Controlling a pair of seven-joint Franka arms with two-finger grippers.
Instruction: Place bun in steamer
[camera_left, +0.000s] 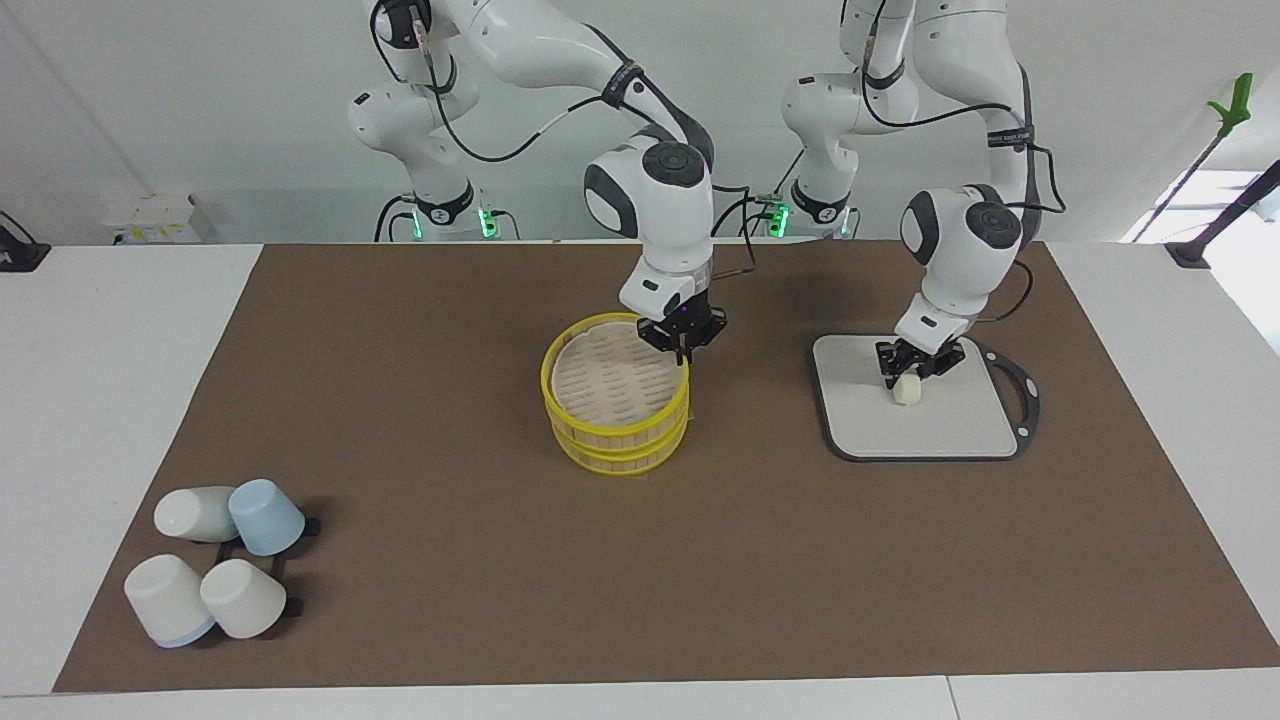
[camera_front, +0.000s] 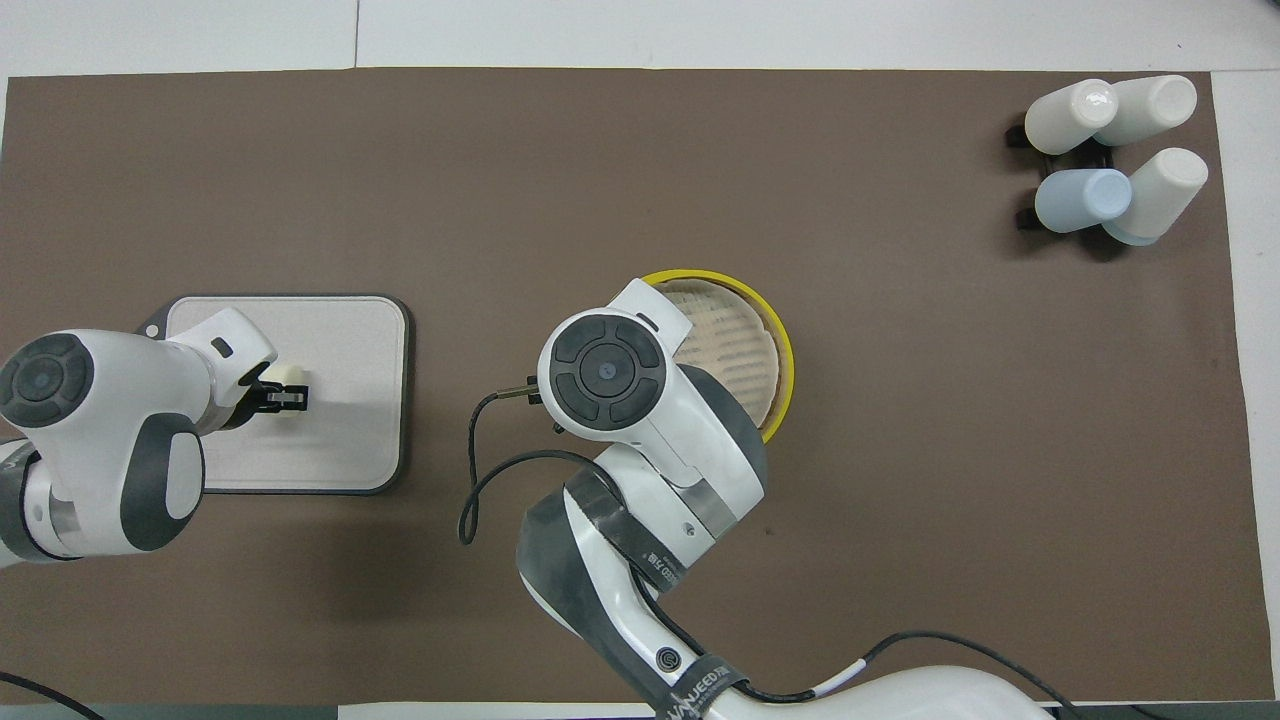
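Observation:
The bun (camera_left: 908, 391) is a small cream-white piece lying on the grey square board (camera_left: 960, 430), toward the left arm's end of the table. My left gripper (camera_left: 906, 376) is down on it with a finger on either side, closed on the bun (camera_front: 292, 377), which rests on the board. The steamer (camera_left: 615, 420) stands mid-table as two stacked yellow-rimmed bamboo rings; the upper one shows a slatted inside. My right gripper (camera_left: 683, 347) pinches the upper ring's rim on the side nearer the board. In the overhead view the right arm hides much of the steamer (camera_front: 775, 330).
Several upturned cups, white and pale blue (camera_left: 215, 570), lie on a black rack at the right arm's end of the table, farther from the robots. A brown mat (camera_left: 450, 600) covers the table.

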